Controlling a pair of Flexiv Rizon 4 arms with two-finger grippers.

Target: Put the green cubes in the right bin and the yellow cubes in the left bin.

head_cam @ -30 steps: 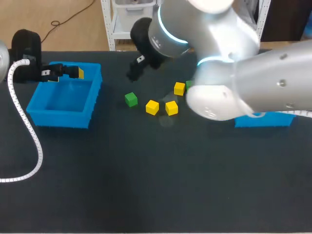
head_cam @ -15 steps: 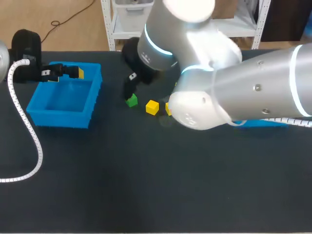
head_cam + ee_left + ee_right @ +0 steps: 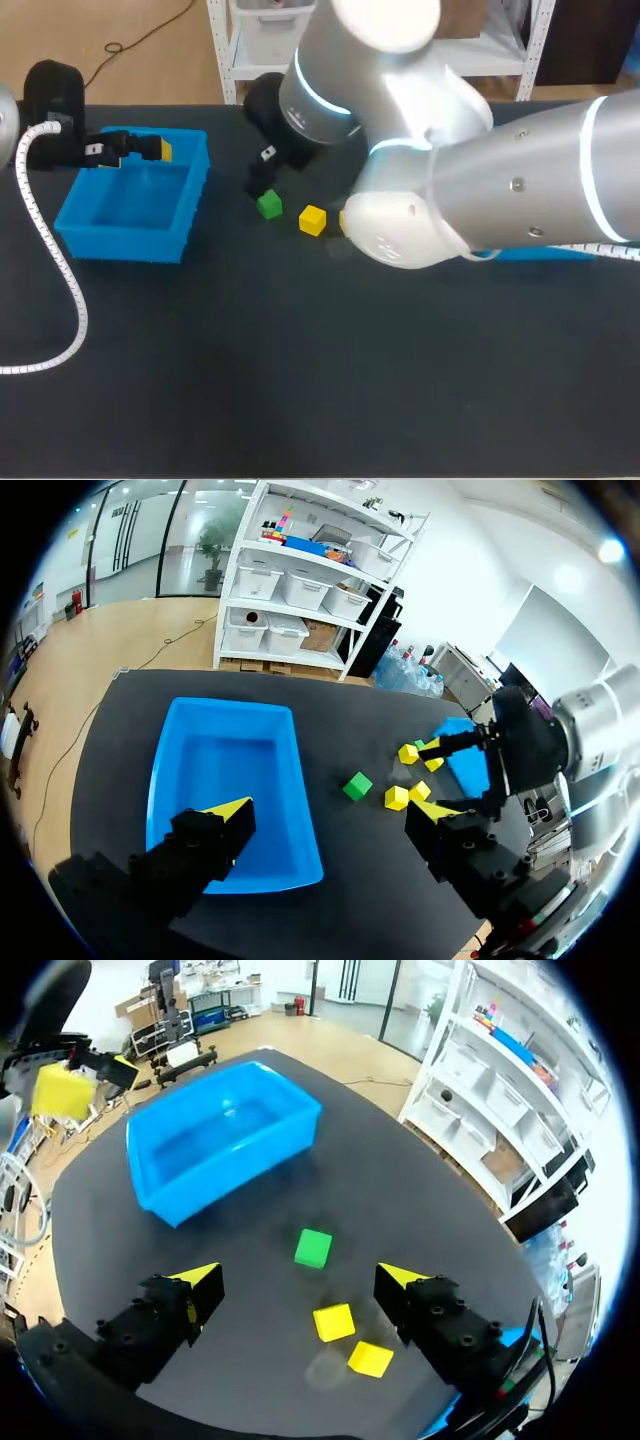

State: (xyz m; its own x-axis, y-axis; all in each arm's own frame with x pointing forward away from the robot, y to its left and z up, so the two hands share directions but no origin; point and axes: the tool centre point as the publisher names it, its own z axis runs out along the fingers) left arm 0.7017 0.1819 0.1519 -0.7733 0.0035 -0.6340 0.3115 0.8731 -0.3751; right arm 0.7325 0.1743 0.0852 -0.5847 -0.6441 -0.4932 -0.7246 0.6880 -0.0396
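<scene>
The right tool [image 3: 300, 1280] hangs open over the green cube [image 3: 313, 1248], likely lining up a grasp. The left tool [image 3: 330, 812] hovers open at the left bin [image 3: 225, 765].

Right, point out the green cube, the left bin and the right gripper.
green cube [image 3: 313, 1248], right wrist view, top face
left bin [image 3: 120, 243], head view, near wall
right gripper [image 3: 300, 1278], right wrist view, midway between fingertips

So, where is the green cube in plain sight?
In the head view, the green cube lies left of the middle, between the left bin and a yellow cube, nearer the latter.
</scene>
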